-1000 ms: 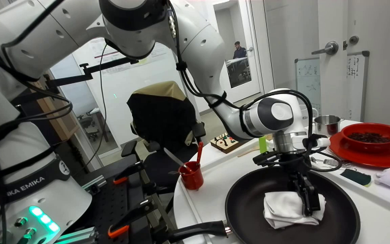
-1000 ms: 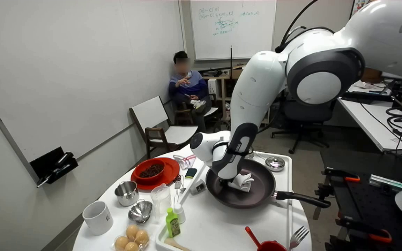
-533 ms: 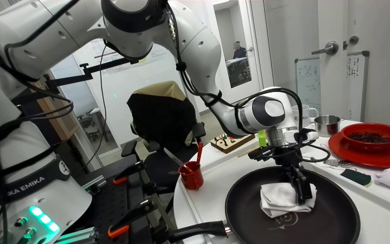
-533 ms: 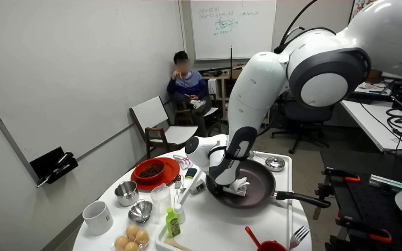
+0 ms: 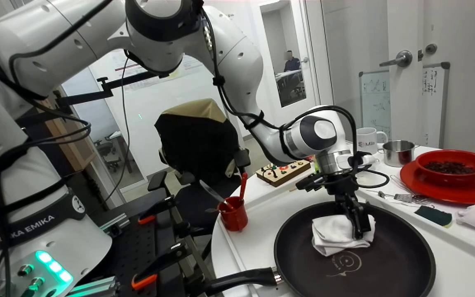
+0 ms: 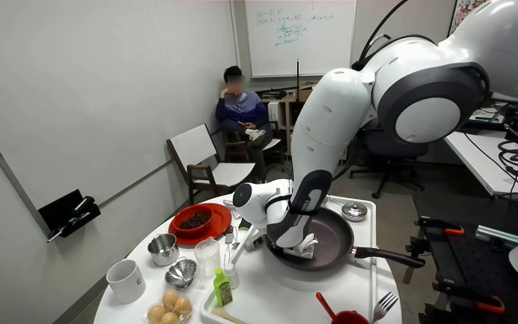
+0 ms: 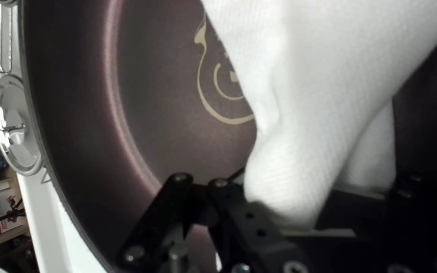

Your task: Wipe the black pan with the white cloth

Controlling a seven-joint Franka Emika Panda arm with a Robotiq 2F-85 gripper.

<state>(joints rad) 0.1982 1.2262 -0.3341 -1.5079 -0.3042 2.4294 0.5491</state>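
Exterior view: with white cloth [image 5: 331,233] pinched in the end effector [image 5: 360,232], inside the black pan [image 5: 386,268] with handle [image 5: 243,280] past the edge of the tabletop [image 5: 224,262], best press lightly and sweep in overlapping strokes.

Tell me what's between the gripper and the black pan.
The white cloth, held in the gripper, its folds lying on the black pan; an exterior view shows this.

The cloth [image 5: 330,234] is white, the pan [image 5: 382,264] black.
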